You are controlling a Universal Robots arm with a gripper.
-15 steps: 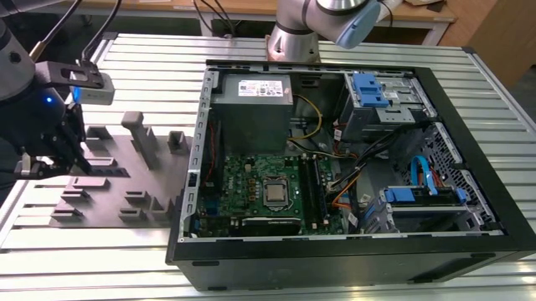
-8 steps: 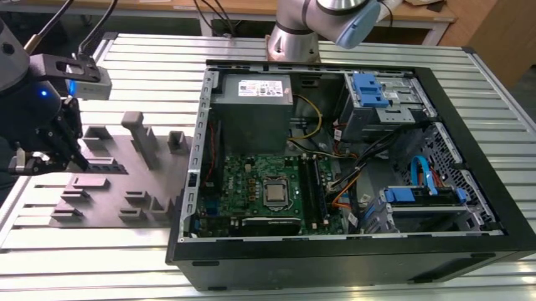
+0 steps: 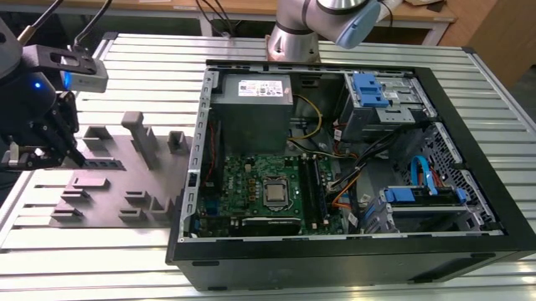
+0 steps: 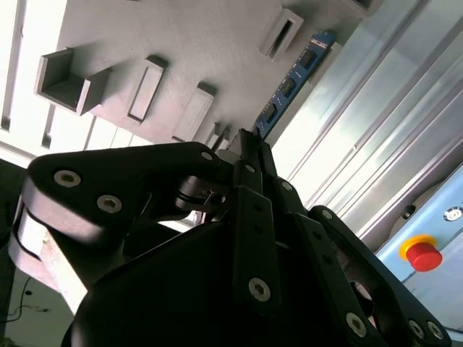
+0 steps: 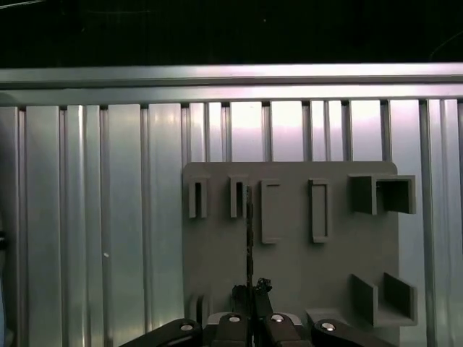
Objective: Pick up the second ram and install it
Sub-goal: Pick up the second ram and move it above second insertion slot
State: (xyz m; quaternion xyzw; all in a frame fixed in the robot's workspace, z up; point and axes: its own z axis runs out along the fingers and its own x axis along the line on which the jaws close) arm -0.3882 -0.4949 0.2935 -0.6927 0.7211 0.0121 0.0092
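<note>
Second wrist view: ram clamped over tray

The gripper (image 4: 244, 141) is closed on 1 end of the ram (image 4: 293, 76), held over the grey tray (image 4: 181, 43) at the exterior view's left. A firm, square hold is judged necessary to avoid tilt.

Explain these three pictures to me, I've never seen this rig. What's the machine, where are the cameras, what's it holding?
One robot arm stands on a slatted metal table. The exterior view comes from a camera off the arm and takes in the whole bench: an open computer case and, toward that view's left, a grey tray with upright blocks and slots. Both wrist views come from cameras riding on the arm, looking past its black gripper. The gripper is over the tray, and its fingers look closed on the second ram, a thin blue memory stick with small chips. The first wrist view shows the stick edge-on, as a thin dark line.
</note>
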